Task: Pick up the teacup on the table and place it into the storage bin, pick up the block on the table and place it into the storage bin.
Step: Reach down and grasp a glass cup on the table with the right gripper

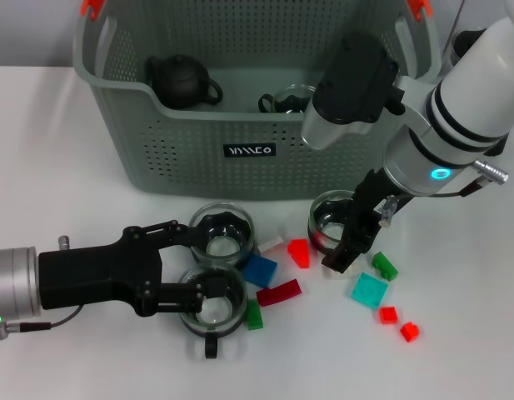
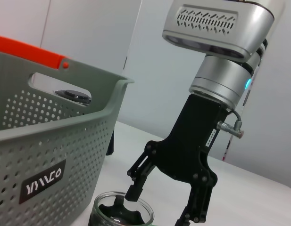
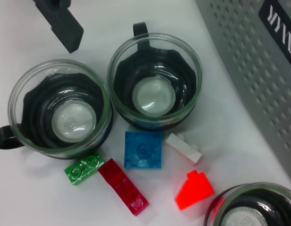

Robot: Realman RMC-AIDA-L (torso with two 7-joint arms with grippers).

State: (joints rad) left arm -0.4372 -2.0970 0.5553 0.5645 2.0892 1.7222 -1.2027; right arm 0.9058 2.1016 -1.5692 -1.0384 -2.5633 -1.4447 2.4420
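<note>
Three glass teacups with black liners stand before the storage bin (image 1: 240, 125): one at centre (image 1: 223, 236), one nearer me (image 1: 211, 304), one to the right (image 1: 331, 218). My left gripper (image 1: 202, 262) is open, its fingers reaching toward the two left cups. My right gripper (image 1: 346, 254) points down and is open. In the left wrist view the right gripper (image 2: 164, 205) has one finger over a teacup (image 2: 122, 213) and the other outside it. Blocks lie between the cups: white (image 3: 183, 147), blue (image 3: 143, 149), red (image 3: 194, 189), dark red (image 3: 123, 186), green (image 3: 82, 170).
Inside the bin sit a black teapot (image 1: 183, 80) and another glass cup (image 1: 288, 98). Right of the cups lie a teal block (image 1: 370, 290), a green block (image 1: 385, 266) and two small red blocks (image 1: 388, 314) (image 1: 409, 332).
</note>
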